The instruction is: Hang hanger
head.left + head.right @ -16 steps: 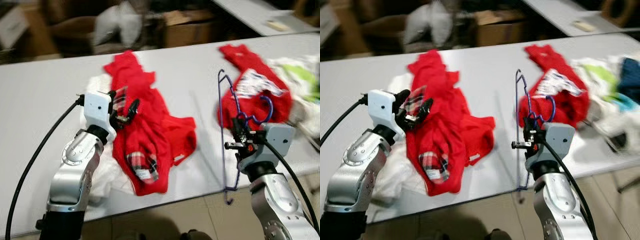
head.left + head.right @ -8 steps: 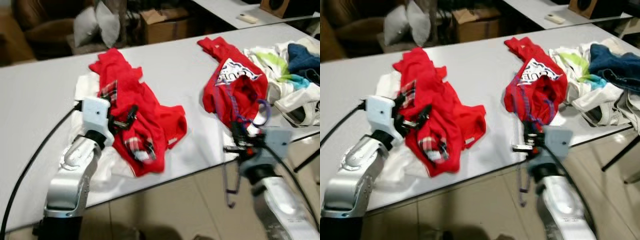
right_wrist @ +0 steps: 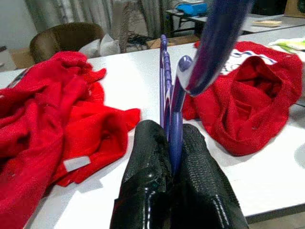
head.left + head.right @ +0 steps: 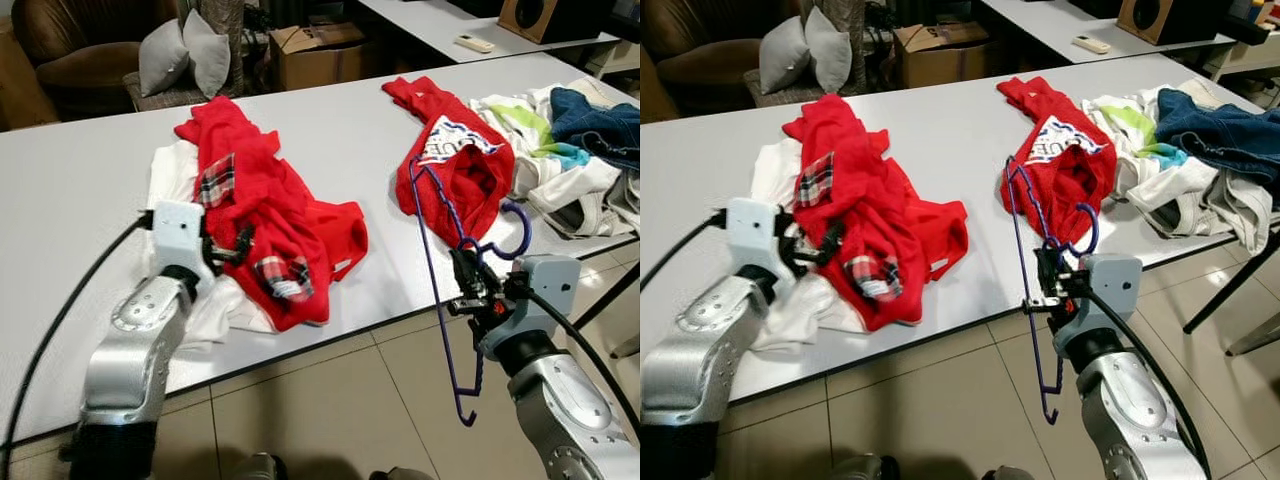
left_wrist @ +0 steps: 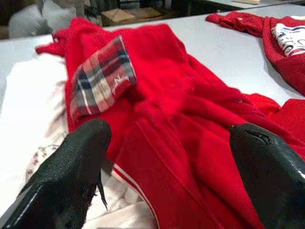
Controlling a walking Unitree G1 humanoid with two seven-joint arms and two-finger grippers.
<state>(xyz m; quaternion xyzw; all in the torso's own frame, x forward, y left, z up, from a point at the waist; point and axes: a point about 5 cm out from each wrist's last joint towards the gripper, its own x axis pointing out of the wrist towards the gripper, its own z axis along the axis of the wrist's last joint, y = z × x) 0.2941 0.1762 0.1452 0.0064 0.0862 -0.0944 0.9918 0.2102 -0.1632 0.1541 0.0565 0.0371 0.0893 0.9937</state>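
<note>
Head camera first: the whole picture has swung since a second ago, so the robot itself has backed off and turned. The long white table (image 4: 80, 200) now sits further out, with floor tiles showing at six o'clock. The thin purple wire hanger (image 4: 432, 250) has come away with it. A second ago it was already held in the right gripper beside the red printed T-shirt (image 4: 462, 160); it still hangs past the edge, its lower bar dangling over the floor at about five o'clock. The right gripper (image 4: 468, 290) is clamped on the hanger just below the hook, at about four o'clock. That reads as pick-up done and carry under way, with no rail in sight yet.

The left gripper (image 4: 228, 252) sits at about nine o'clock, against the crumpled red jacket with plaid lining (image 4: 270, 215).

Left wrist camera: both black fingers (image 5: 76, 162) are spread wide, nothing between them, the red jacket and its plaid patch lying just ahead.

Right wrist camera: the two fingers (image 3: 145, 191) are pressed together on the purple wire, which runs straight up from between them.
</note>
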